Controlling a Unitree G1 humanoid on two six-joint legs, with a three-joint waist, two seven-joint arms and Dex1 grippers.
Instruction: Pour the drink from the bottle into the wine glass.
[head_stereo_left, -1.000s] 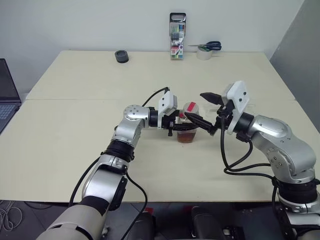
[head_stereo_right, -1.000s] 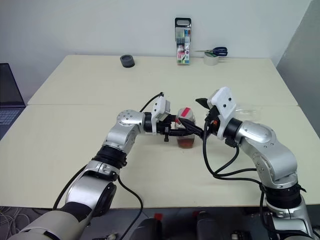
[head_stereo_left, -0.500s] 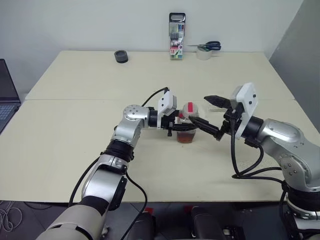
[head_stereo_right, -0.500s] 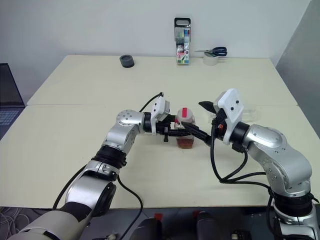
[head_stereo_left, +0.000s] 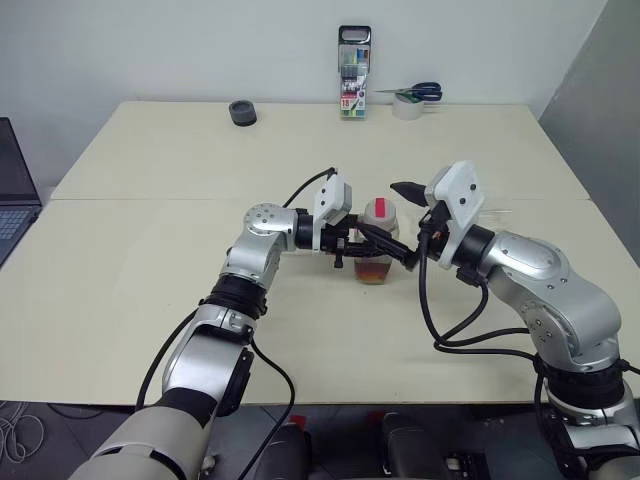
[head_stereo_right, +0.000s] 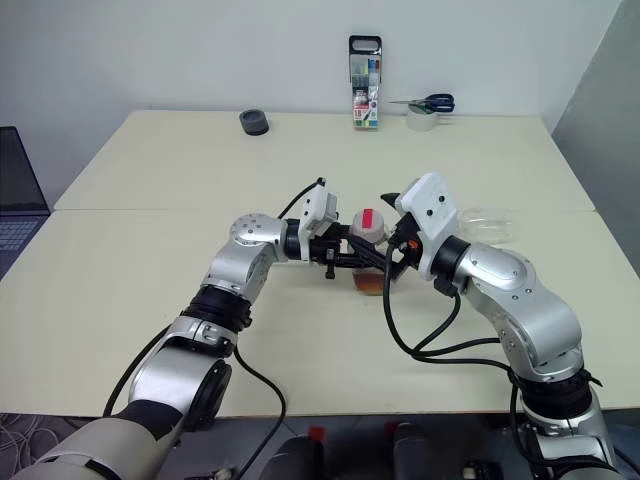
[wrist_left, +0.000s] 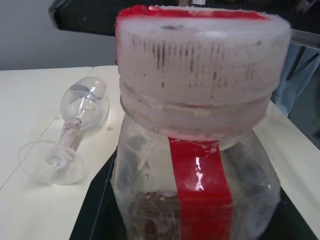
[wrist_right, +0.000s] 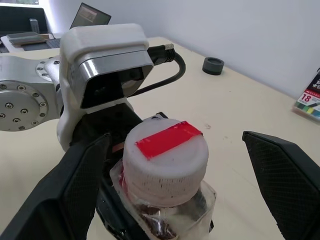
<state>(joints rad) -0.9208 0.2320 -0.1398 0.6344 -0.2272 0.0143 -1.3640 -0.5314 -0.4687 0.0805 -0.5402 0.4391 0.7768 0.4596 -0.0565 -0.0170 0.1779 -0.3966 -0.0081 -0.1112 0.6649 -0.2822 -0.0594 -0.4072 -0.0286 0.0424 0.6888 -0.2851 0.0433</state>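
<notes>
The bottle (head_stereo_left: 376, 250), clear plastic with a white cap (wrist_right: 165, 155) and a red strip, stands upright at the table's middle. A little amber drink (head_stereo_left: 375, 272) sits in its bottom. My left gripper (head_stereo_left: 358, 250) reaches in from the left and is shut on the bottle's body. Coming from the right, my right gripper (wrist_right: 172, 137) is open, one finger (wrist_right: 75, 185) on each side of the cap without touching it. The wine glass (head_stereo_right: 490, 222) lies on its side on the table behind my right arm, also seen past the bottle as wine glass (wrist_left: 75, 132).
At the table's far edge stand a marker case (head_stereo_left: 354, 72), a tape roll with scissors (head_stereo_left: 408, 100) and a small black ring (head_stereo_left: 242, 112). A laptop (head_stereo_left: 12, 190) sits off the left side. The table (head_stereo_left: 150, 260) runs wide on both sides.
My right gripper swung out to the right, then came back left and now straddles the bottle's cap. My left gripper and the bottle stayed put.
</notes>
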